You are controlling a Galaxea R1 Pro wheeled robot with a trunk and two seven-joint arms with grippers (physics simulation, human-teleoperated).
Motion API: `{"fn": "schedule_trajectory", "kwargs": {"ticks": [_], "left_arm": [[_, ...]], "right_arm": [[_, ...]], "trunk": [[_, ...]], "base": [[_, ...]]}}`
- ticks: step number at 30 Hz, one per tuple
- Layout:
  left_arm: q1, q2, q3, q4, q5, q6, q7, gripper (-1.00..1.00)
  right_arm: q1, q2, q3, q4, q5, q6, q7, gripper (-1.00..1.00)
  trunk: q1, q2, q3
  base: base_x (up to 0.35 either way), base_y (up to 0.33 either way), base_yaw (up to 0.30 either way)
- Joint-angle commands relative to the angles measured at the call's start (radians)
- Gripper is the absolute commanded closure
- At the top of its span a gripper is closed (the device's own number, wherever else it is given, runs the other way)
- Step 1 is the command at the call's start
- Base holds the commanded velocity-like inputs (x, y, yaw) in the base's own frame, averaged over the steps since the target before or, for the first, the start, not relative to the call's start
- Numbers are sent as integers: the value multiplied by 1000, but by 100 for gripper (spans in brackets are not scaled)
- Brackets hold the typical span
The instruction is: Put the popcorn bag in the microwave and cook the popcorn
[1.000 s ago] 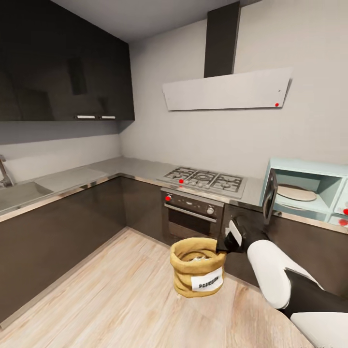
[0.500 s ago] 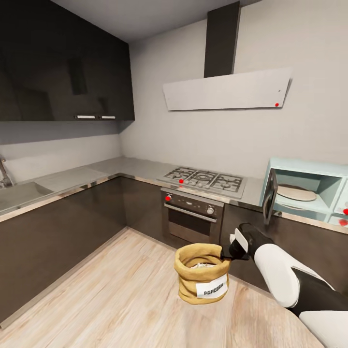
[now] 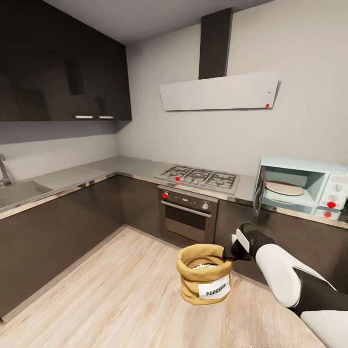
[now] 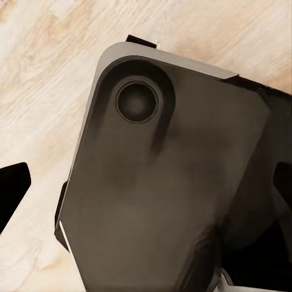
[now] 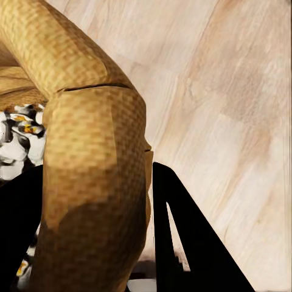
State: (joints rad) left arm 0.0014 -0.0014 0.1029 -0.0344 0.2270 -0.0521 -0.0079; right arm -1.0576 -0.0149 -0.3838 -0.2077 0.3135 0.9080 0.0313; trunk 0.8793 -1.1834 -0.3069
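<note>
In the head view my right gripper [image 3: 231, 252] is clamped on the rolled rim of the popcorn bag [image 3: 203, 281], which hangs above the wood floor [image 3: 111, 299] at lower centre, white popcorn [image 3: 203, 265] inside. The microwave [image 3: 309, 188] stands at right on the countertop [image 3: 125, 166], door open. Whether my left gripper is apart or together, I cannot tell.

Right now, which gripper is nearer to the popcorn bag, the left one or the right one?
Right. The right gripper is clamped on the rolled rim of the popcorn bag, holding it above the floor. The left gripper hangs low beside the robot's body, away from the bag.
</note>
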Motion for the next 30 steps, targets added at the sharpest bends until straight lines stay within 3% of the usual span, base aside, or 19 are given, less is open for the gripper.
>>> {"fn": "schedule_trajectory", "kwargs": {"ticks": [1, 7, 13, 30], "left_arm": [[0, 0, 8, -1, 0, -2, -1, -100], [0, 0, 8, -1, 0, -2, -1, -100], [0, 0, 8, -1, 0, -2, -1, -100], [0, 0, 8, -1, 0, -2, -1, -100]], "right_arm": [[-1, -1, -9, -1, 8, 3, 3, 100], [-1, -7, -9, -1, 9, 3, 1, 100], [-1, -32, -9, -2, 9, 3, 4, 100], [-1, -36, -9, -2, 8, 3, 1, 100]], "trunk": [[0, -1, -1], [0, -1, -1], [0, -1, -1], [0, -1, -1]], "base": [[-1, 0, -238], [0, 0, -246], [0, 0, -247], [0, 0, -247]]}}
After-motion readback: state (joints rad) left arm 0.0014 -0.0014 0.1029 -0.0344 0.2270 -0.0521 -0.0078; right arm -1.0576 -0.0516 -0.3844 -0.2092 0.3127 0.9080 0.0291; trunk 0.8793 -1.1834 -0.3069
